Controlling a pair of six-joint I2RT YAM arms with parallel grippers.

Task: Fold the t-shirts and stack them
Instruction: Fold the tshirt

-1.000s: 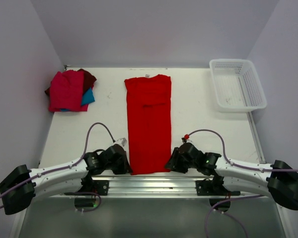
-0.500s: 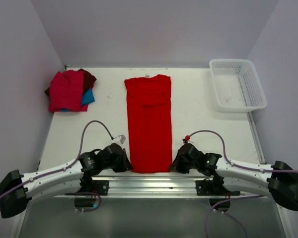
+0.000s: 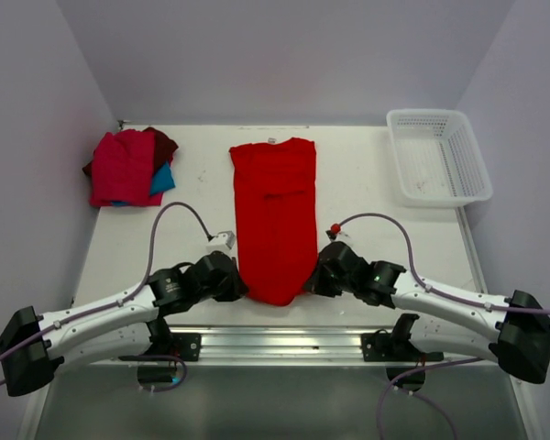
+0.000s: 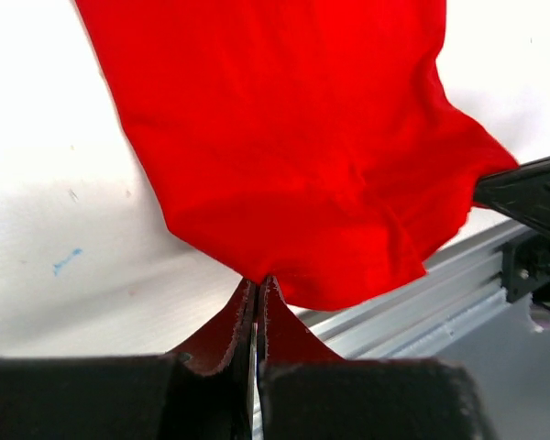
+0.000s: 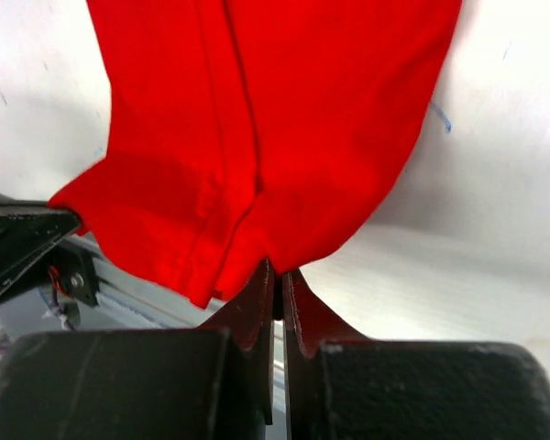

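2 pinches: left gripper [image 4: 257, 282] and right gripper [image 5: 277, 273] are each clenched on a near hem corner of the red t-shirt [image 3: 275, 206], which lies mid-table. I'd carry both corners level toward the collar [image 3: 272, 142], arms pacing evenly.

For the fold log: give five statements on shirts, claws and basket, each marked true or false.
1. The left claw and right claw are both shut on the near hem of the red t-shirt. True.
2. The red t-shirt lies wholly flat. False: its near end is raised between the claws.
3. The basket sits at the far left corner of the table. False: far right.
4. The folded pile lies far left. True.
5. The folded pile is all red. False: maroon and teal show too.
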